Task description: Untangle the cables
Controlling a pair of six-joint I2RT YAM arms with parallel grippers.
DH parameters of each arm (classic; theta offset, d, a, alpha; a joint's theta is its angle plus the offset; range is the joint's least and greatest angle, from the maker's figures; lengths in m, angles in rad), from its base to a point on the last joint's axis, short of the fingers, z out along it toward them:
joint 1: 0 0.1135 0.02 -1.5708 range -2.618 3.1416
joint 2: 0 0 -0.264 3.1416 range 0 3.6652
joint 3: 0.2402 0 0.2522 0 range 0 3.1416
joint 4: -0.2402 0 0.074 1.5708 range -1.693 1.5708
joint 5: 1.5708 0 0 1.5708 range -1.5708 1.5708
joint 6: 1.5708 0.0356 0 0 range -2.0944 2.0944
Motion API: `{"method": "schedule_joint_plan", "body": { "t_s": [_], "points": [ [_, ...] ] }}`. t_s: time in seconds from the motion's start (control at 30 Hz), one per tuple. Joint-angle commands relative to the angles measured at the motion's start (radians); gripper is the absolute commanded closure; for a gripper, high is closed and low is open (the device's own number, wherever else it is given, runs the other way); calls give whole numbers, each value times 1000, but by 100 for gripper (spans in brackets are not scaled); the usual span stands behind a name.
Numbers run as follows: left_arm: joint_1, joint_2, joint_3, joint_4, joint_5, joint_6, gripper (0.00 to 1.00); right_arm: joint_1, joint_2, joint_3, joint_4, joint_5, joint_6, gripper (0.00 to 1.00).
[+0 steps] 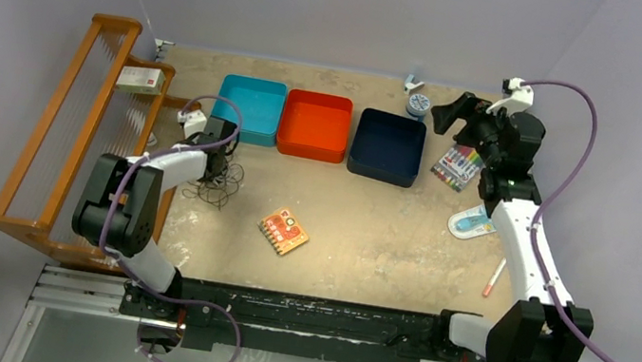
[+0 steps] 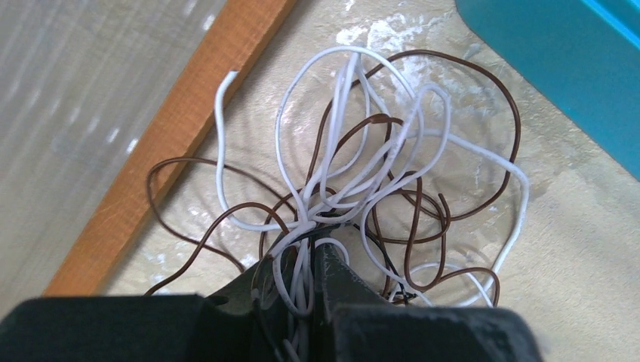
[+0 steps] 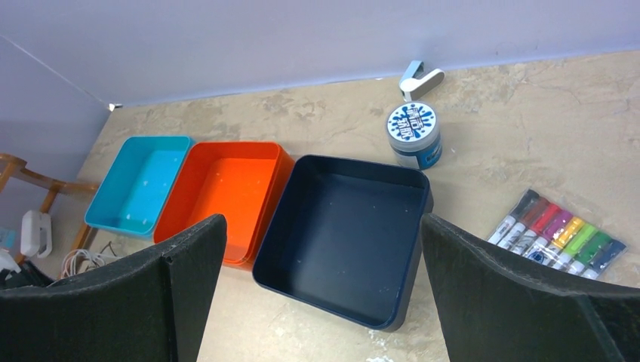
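The cables point(image 2: 377, 162) are a tangled bunch of thin white, brown and black cords on the table, between the wooden rack and the teal bin. In the top view the cables point(image 1: 215, 186) lie under my left gripper point(image 1: 217, 158). In the left wrist view my left gripper point(image 2: 311, 260) is shut on several white strands and a black one of the tangle. My right gripper point(image 1: 447, 115) is open and empty, held high at the far right to the right of the navy bin; its fingers point(image 3: 181, 264) frame that bin in the right wrist view.
A wooden rack point(image 1: 65, 133) stands at the left edge. Teal point(image 1: 252, 105), orange point(image 1: 314, 124) and navy point(image 1: 388, 145) bins line the back. A small orange spiral notebook lies mid-table. Marker pack point(image 1: 457, 166), paint jar point(image 1: 418, 105) and a pen point(image 1: 494, 277) lie at right.
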Motion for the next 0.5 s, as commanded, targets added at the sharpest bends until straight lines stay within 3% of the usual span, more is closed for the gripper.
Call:
{"method": "schedule_joint_plan", "body": {
  "t_s": [0.0,0.33,0.47],
  "points": [
    [-23,-89,48,-68,-83,31,100,-5,-71,23,51,41,13,1],
    [-167,-233,155,-147,-90,106,100,-6,-112,3,85,58,32,2],
    [-230,-272,184,-128,0,128,100,-5,-135,-7,89,72,37,2]
  ]
}}
